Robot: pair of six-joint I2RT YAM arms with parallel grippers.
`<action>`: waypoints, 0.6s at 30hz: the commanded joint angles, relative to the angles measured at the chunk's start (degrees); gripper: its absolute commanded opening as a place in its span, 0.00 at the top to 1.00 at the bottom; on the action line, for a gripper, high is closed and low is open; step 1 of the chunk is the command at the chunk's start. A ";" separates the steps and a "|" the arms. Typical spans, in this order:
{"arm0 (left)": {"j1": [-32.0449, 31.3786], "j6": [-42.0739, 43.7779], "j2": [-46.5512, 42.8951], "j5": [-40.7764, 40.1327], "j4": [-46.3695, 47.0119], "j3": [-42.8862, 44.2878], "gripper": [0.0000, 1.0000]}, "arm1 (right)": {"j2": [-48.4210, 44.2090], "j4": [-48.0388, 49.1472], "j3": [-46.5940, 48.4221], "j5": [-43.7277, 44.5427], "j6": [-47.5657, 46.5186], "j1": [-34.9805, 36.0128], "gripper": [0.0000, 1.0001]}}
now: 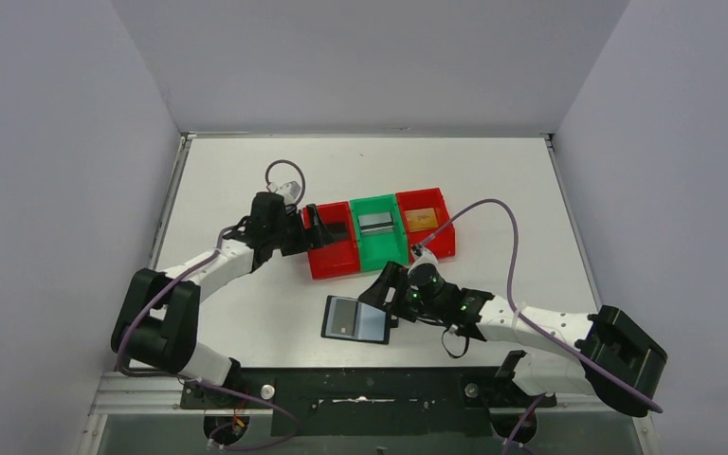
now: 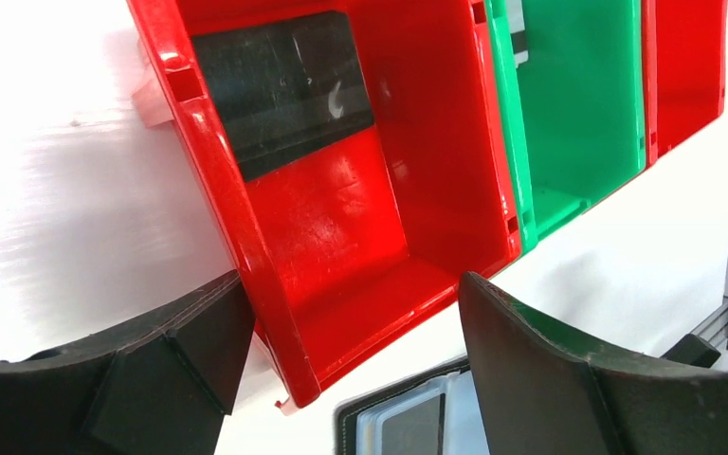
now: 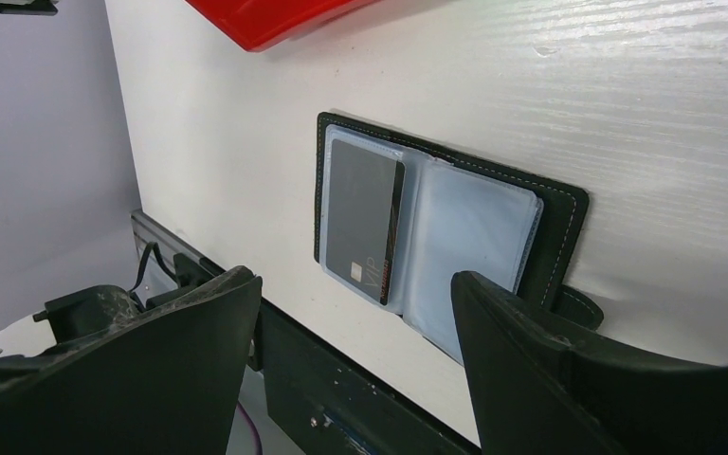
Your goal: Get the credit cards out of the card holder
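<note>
The card holder lies open on the table near the front edge, with bluish-grey pockets up. A dark grey card sits in its left pocket, and shows clearly in the right wrist view. A black card lies in the left red bin. A silver-grey card lies in the green bin. A gold card lies in the right red bin. My left gripper is open and empty over the left red bin's left wall. My right gripper is open and empty over the holder's back right part.
The three bins stand joined in a row mid-table. In the left wrist view the left red bin's wall lies between my fingers, with the black card beyond and the holder's corner below. The table's front rail is close in front of the holder.
</note>
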 commanded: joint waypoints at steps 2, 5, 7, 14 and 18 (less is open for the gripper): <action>-2.77 -0.89 2.56 1.27 6.44 4.25 0.24 | -0.73 1.24 -0.06 1.32 0.53 0.11 0.25; -3.83 -1.53 4.41 1.00 7.04 5.57 0.24 | -0.49 1.67 -0.28 1.26 0.96 0.11 0.25; -4.27 -1.57 4.33 -0.50 5.67 6.06 0.26 | -0.19 2.21 -0.22 1.26 1.13 0.18 0.26; -2.75 -2.46 -7.08 -9.43 -1.39 -0.26 0.25 | 4.50 6.52 0.93 -1.70 1.31 0.95 0.38; -1.95 -4.78 -15.70 -12.99 -6.89 -4.28 0.24 | 7.62 8.16 2.09 -1.52 1.49 2.07 0.42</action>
